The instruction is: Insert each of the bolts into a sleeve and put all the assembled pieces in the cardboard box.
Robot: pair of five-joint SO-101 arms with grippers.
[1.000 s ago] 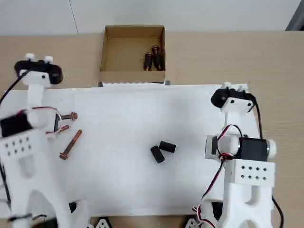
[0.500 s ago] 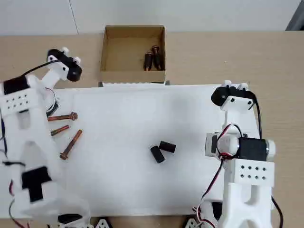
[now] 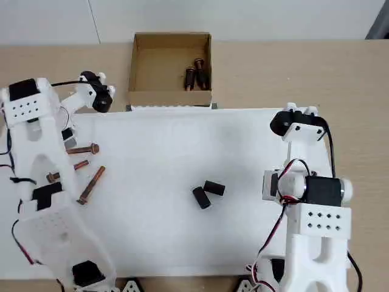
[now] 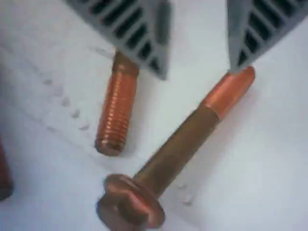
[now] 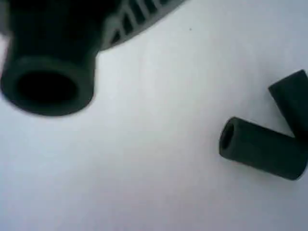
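Note:
Three copper bolts lie at the mat's left: one, another partly hidden under the left arm and a slanted one. My left gripper hangs open just above a long bolt, its right fingertip over the threaded end, with a second bolt beside it. My right gripper is shut on a black sleeve above the mat. Two more sleeves lie mid-mat; they also show in the right wrist view as the nearer sleeve and the farther sleeve. The cardboard box holds assembled pieces.
A white mat covers the wooden table. The left arm leans over the mat's left edge. The right arm stands at the mat's right edge. The box sits just beyond the mat's far edge.
The left arm has swung and bent down over the bolts, its wrist camera moving right toward the box. The right arm, the bolts and the sleeves have stayed put.

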